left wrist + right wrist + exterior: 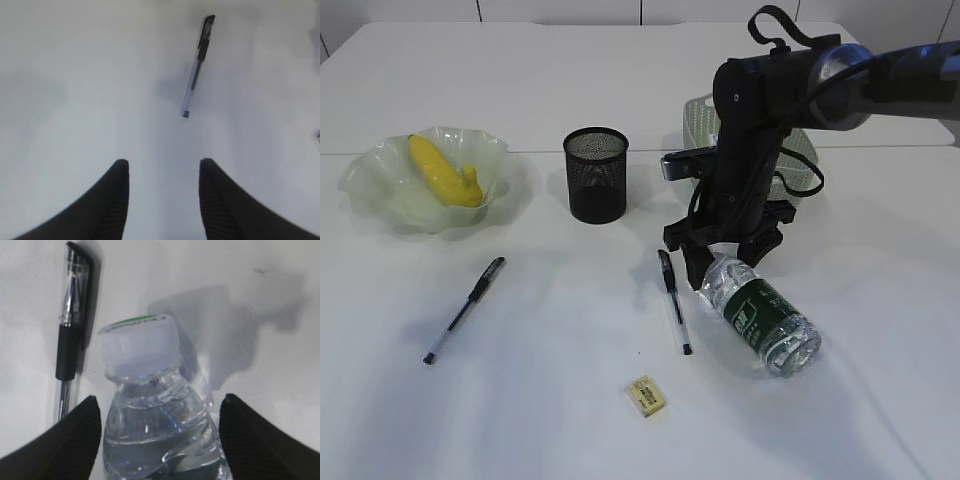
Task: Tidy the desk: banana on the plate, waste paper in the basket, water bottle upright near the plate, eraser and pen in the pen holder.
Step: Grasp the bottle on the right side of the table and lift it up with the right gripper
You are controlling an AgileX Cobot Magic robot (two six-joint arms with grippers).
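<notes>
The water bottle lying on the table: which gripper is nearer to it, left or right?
Right. The right gripper straddles the water bottle at its neck, open. The left gripper hovers over bare table, bottle out of its view.

Basket (800,150) half hidden behind the right arm (750,150) — contents unseen.

Yellow banana (444,174), seemingly pale-green plate (365,180).

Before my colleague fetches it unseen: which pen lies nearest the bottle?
Start at the black mesh pen holder mid-table. To its front right lies the water bottle. The pen lies just left of its cap; the other pen lies far left, below the plate.
</notes>
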